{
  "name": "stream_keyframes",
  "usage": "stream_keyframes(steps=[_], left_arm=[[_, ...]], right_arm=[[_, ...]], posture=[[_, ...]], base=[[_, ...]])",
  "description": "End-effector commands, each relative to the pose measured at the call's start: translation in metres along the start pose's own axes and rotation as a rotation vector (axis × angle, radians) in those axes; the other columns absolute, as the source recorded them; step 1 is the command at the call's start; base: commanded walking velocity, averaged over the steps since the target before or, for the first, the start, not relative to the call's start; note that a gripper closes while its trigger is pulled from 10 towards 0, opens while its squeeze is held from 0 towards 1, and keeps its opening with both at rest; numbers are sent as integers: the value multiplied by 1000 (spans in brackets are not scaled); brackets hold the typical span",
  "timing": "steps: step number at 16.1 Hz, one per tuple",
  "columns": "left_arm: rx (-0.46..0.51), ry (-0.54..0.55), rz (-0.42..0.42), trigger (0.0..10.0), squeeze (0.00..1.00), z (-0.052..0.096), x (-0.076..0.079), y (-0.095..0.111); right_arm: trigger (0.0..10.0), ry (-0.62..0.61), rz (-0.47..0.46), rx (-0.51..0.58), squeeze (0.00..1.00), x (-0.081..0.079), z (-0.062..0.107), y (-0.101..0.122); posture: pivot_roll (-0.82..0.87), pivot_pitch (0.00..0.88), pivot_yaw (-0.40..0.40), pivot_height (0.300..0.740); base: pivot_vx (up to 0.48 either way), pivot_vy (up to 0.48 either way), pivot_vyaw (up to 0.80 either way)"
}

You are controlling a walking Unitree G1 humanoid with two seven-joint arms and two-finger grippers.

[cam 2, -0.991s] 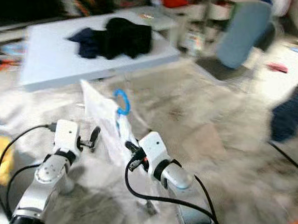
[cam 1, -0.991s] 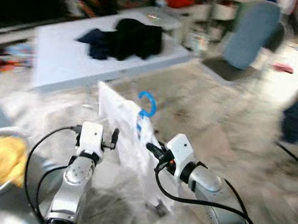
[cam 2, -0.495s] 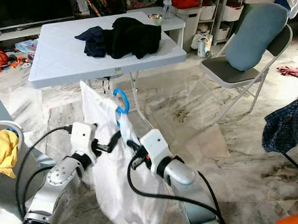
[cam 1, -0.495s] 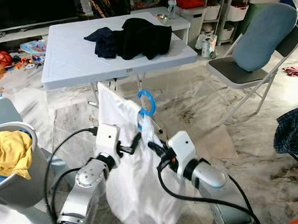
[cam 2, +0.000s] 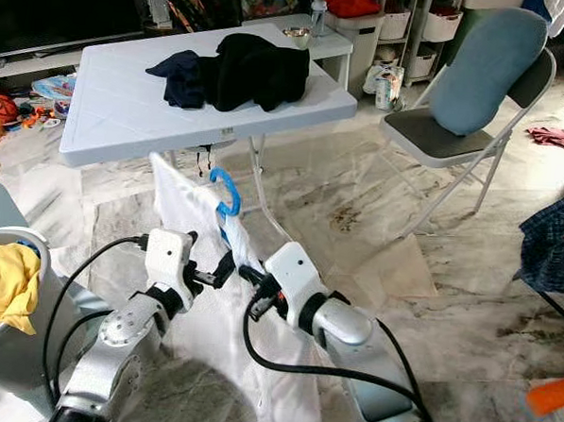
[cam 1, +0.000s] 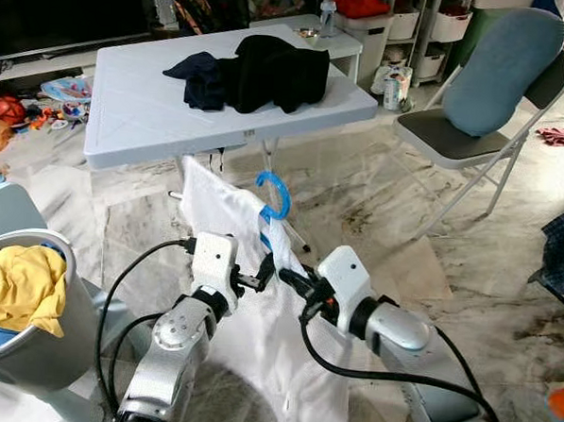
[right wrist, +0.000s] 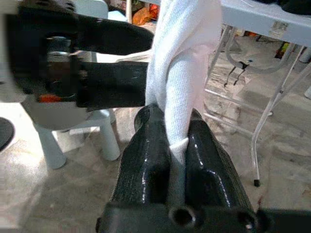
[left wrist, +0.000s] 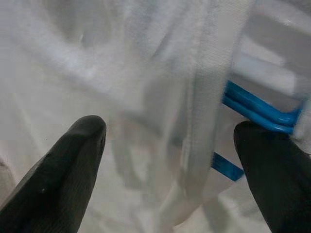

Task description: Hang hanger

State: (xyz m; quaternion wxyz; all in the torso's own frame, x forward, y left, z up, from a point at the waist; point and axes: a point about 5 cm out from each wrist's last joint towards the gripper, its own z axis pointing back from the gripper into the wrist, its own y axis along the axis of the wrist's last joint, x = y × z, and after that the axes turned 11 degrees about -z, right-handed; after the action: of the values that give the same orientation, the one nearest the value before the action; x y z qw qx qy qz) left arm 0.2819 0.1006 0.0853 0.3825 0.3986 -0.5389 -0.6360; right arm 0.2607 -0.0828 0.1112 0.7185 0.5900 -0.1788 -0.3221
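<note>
**Both grippers at a white garment on a blue hanger**

A white garment (cam 1: 259,295) hangs from a blue hanger (cam 1: 274,194) in front of the robot, above the marble floor (cam 1: 386,207). The hanger's hook stands upright at the top, free in the air and well apart from the table (cam 1: 136,109) behind it. The cloth drapes down between the two arms and reaches low toward the floor.

The right gripper (cam 1: 285,278) is clamped on the garment: in the right wrist view its two black fingers (right wrist: 146,160) press together with a fold of white cloth pinched between them, the cloth rising straight up out of the pinch.

The left gripper (cam 1: 264,271) meets the garment from the other side, just beside the right one. In the left wrist view its fingers (left wrist: 73,155) stand wide apart, with the white cloth and a stretch of the blue hanger bar between them; they do not close on anything.

On the table lies a heap of dark clothes (cam 1: 256,70). To the robot's right stands a folding chair (cam 1: 486,118) with a blue cushion (cam 1: 503,62) against its back. At the robot's left a grey basket (cam 1: 38,349) holds a yellow cloth (cam 1: 18,287).
</note>
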Motion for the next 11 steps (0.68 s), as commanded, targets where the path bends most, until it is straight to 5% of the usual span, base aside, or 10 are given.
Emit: stream_keyframes(steps=[1,7,11], left_arm=[[24,58,-34,10000,0,-6,-12,8],[-10,135,-93,10000,0,-11,-26,1],[4,110,-116,10000,0,-16,-29,8]], right_arm=[[10000,137,7,25,0,-17,1,10],[10000,238,58,-63,0,-12,24,11],[10000,142,113,-121,0,9,21,8]], posture=[[-157,0,52,740],[-167,0,61,740],[-153,0,65,740]], base=[[0,0,0],[0,0,0],[0,0,0]])
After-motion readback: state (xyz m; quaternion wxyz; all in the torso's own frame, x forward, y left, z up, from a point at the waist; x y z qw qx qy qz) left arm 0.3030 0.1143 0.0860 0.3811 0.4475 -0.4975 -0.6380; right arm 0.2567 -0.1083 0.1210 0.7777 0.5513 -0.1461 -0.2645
